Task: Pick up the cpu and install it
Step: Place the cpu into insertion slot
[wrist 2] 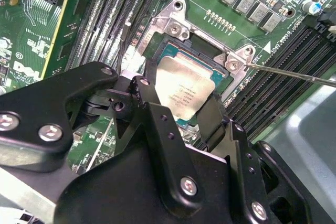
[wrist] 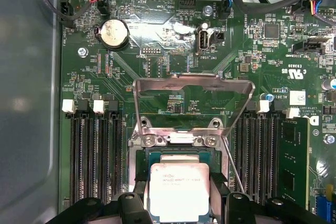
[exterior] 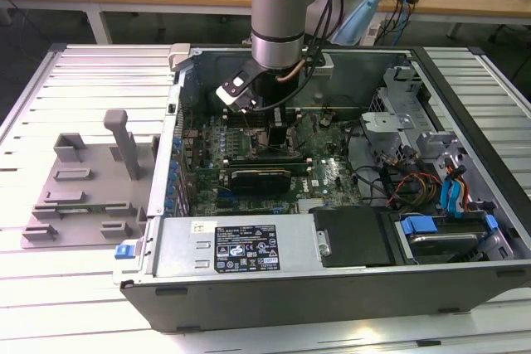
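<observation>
Fingers (wrist: 219, 190) of the hand (wrist: 180, 183) pinch the shiny cpu (wrist: 179, 192) by two sides, right at the open black socket (wrist 2: 202, 48) on the green board (wrist: 157, 24), and the metal frame (wrist: 157, 82) stands tipped up just past the socket, inside the computer case (exterior: 249, 246).

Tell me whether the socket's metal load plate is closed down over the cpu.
No. In the first wrist view the load plate stands swung up and open, leaving the cpu with its silver top uncovered.

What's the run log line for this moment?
gripper: fingers shut on cpu | cpu: at open socket, seating unclear | retention frame: raised
</observation>
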Motion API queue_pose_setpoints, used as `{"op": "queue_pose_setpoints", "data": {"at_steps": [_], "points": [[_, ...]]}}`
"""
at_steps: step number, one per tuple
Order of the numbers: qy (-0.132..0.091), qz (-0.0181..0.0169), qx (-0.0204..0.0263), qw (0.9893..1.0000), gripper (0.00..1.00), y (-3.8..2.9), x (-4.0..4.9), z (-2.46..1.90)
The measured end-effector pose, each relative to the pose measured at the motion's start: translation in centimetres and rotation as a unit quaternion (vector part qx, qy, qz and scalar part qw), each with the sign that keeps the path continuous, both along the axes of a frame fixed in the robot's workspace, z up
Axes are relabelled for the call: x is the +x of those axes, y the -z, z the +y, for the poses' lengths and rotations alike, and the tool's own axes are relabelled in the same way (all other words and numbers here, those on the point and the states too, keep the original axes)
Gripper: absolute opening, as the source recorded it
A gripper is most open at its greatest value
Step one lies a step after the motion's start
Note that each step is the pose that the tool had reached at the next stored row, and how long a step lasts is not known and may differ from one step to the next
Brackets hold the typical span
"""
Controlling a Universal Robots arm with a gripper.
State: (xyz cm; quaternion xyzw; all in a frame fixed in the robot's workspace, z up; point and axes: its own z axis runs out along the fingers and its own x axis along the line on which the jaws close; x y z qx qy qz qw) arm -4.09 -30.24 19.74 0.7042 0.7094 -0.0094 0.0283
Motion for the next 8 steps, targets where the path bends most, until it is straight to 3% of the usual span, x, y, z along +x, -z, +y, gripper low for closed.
{"op": "queue_pose_setpoints", "data": {"at_steps": [8], "points": [[0.000,-0.0001,0.0002,1.0000,0.55,0.06,0.00,0.01]]}}
